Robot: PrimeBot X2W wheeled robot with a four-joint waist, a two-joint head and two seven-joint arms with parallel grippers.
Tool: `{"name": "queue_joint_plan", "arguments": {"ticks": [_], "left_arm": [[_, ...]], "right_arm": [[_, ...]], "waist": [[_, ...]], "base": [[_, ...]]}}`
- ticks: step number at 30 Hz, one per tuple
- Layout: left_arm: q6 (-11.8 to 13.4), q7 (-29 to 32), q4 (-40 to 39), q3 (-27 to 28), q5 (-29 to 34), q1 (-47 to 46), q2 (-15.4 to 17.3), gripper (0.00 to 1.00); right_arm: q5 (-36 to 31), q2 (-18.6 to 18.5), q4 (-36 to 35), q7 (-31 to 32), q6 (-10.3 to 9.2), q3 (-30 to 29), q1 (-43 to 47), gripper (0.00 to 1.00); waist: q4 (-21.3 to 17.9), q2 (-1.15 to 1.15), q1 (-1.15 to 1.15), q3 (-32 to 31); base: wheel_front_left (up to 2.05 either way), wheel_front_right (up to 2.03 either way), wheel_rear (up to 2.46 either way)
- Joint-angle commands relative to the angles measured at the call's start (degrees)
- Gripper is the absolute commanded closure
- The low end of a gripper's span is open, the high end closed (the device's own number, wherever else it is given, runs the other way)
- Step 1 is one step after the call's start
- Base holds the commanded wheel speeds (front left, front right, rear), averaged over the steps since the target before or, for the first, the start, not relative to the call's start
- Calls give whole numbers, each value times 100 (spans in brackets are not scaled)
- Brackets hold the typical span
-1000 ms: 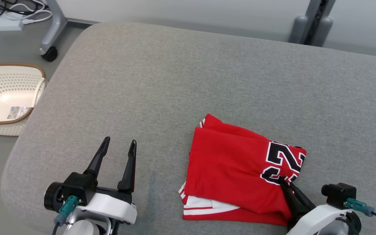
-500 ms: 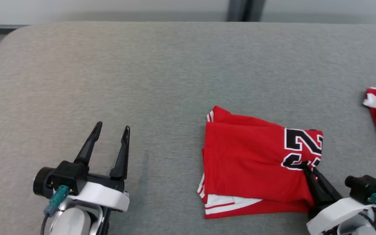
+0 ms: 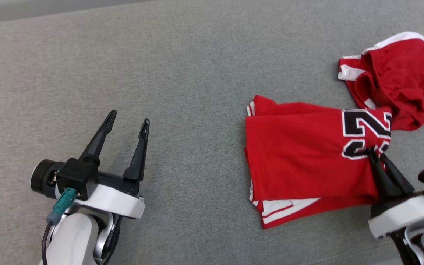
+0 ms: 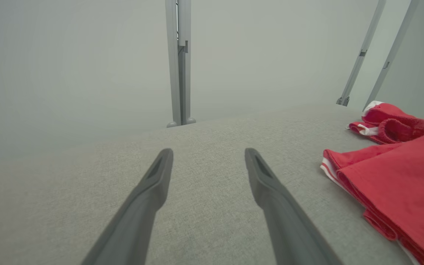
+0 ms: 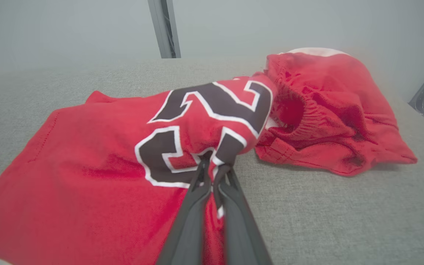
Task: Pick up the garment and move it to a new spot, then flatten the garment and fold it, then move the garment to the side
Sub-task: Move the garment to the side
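Red fabric makes up two pieces on the grey padded surface (image 3: 182,73): a folded jersey (image 3: 300,162) with black-and-white numerals, and a crumpled red garment (image 3: 396,81) beside it. Since half a second ago the head camera has swung right, bringing the crumpled garment fully into view. The jersey's numbered corner, then well apart from it, now touches it. Two grippers show. The right gripper (image 3: 375,152) stays pinched on that numbered corner, lifting it slightly. The left gripper (image 3: 129,116) hovers well left of the jersey, fingers apart and holding nothing.
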Motion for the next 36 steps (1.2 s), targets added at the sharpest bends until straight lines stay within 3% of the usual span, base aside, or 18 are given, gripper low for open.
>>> {"name": "queue_joint_plan", "arguments": {"ticks": [1, 10, 20, 28, 33, 34, 35, 36], "left_arm": [[-38, 20, -34, -15, 36, -161, 48, 0], [-52, 37, -39, -117, 45, -326, 40, 0], [-62, -6, -57, -165, -18, -453, 41, 0], [-76, -19, -61, -232, 0, -611, 59, 0], [-101, 9, -102, -296, 31, -767, 93, 0], [-106, 10, -116, -313, 39, -796, 93, 0], [-118, 10, -124, -331, 47, -822, 95, 0], [-118, 15, -128, -349, 50, -845, 97, 0]], "right_arm": [[-66, -123, -118, 26, -1, 45, -299, 100], [100, -622, -365, 342, -1, 200, -1356, 100], [205, -1407, -205, 833, -1, -232, -2213, 100], [-376, -1834, 465, 1281, -1, -445, -2558, 100], [-872, -1804, 1328, 1230, -1, -384, -3080, 100], [-981, -1792, 1542, 1244, -1, -421, -3164, 85], [-1052, -1736, 1710, 1209, -1, -449, -3241, 54], [-1104, -1654, 1866, 1138, -1, -485, -3323, 0]], "waist": [[-193, 0, 0, 218], [-208, 0, 0, 397], [-172, 0, 0, 667], [-164, 0, 0, 848], [-120, 0, 0, 1054], [-106, 0, 0, 1090], [-91, 0, 0, 1122], [-74, 0, 0, 1153]], "base": [[0, 0, 0], [0, 0, 0], [0, 0, 0], [0, 0, 0], [0, 0, 0], [0, 0, 0], [0, 0, 0], [0, 0, 0]]}}
